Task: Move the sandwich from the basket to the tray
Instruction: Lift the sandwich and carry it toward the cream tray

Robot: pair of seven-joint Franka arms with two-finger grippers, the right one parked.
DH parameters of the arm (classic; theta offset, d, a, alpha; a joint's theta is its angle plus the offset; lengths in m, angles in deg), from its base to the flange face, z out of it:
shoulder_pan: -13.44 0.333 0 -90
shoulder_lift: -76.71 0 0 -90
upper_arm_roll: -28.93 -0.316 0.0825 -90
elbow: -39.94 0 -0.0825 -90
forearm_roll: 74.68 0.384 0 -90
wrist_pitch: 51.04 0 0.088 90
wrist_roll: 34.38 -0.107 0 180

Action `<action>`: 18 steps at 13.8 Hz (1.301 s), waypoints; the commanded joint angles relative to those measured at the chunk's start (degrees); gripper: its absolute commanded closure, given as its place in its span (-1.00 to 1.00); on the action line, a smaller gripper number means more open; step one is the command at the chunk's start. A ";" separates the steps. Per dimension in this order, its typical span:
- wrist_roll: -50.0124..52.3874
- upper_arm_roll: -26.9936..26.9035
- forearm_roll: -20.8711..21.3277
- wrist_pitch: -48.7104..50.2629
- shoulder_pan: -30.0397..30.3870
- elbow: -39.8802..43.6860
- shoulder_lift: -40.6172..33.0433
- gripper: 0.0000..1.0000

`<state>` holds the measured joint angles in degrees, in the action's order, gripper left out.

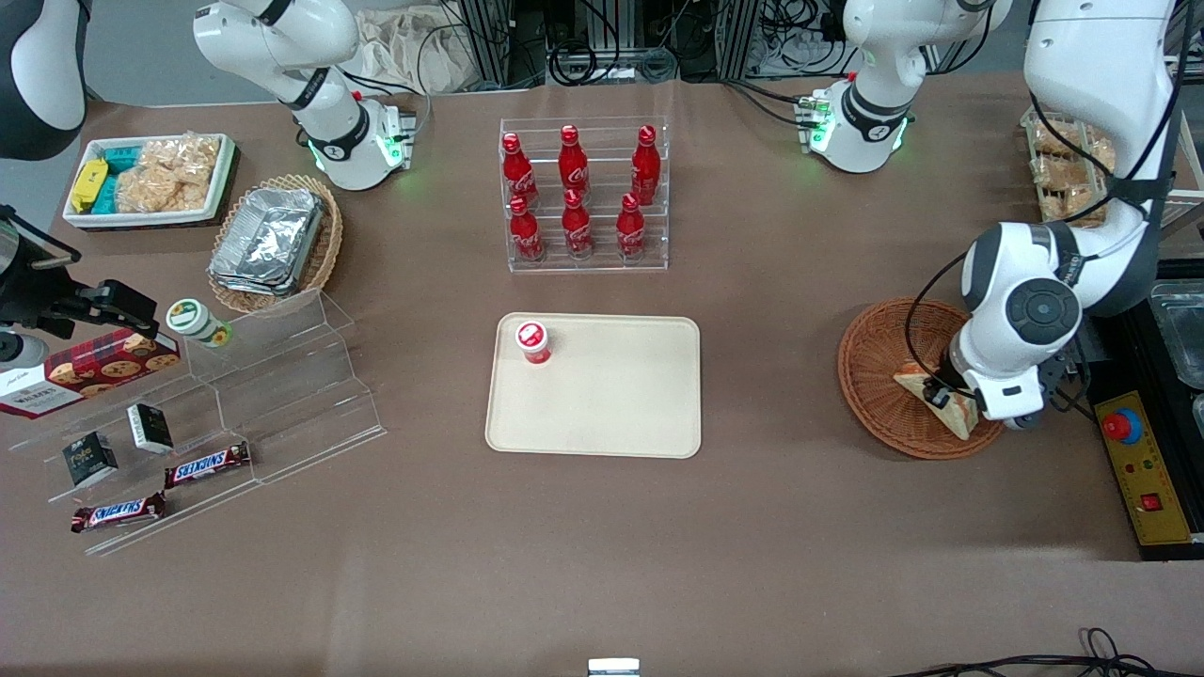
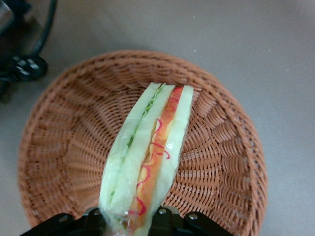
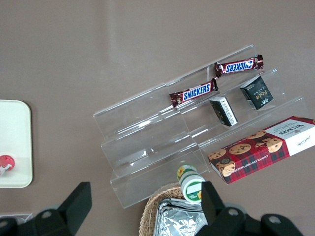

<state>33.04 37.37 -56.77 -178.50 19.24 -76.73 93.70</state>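
You had the hand (image 1: 943, 396) clamped on the sandwich (image 2: 147, 157) over the basket (image 1: 875, 376) (Snickers bars (image 1: 207, 464) and a Walkers box (image 3: 263, 155) sat toward the parked arm's end of the worktop).

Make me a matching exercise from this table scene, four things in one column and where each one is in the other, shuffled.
1. triangular clear-wrapped sandwich
2. small red-capped cup
3. flat beige plastic tray
4. left arm's gripper

A. standing on the tray
B. nearer the front camera than the rack of red bottles
C. over the round reddish-brown wicker basket, at the sandwich
D. held in the gripper above the basket

Pairs: 1-D, 2-A, 3-B, 4-C
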 commanded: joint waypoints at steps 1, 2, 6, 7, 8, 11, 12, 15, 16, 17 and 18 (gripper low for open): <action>-3.96 2.09 -3.12 11.14 -0.26 10.89 0.32 1.00; -4.58 3.06 -4.19 16.40 -0.44 15.20 0.41 1.00; -8.54 10.61 -10.77 30.05 -0.53 29.80 0.41 1.00; -8.54 13.50 -12.62 31.21 -0.53 32.18 0.50 1.00; -8.36 16.84 -12.72 31.30 -0.79 32.98 0.59 1.00; -12.21 23.10 -12.03 25.80 -4.55 34.48 4.87 1.00; -12.31 23.11 -11.24 22.64 -6.66 34.75 7.16 1.00; -11.70 23.11 -6.34 14.98 -12.29 34.40 13.74 1.00; -11.18 23.02 -2.22 12.70 -14.13 34.31 16.73 1.00; -9.08 23.02 0.78 11.02 -15.46 34.31 19.19 1.00; -7.50 23.02 2.46 9.78 -16.34 34.22 21.05 1.00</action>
<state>23.61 60.36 -58.12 -167.35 4.96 -45.20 109.96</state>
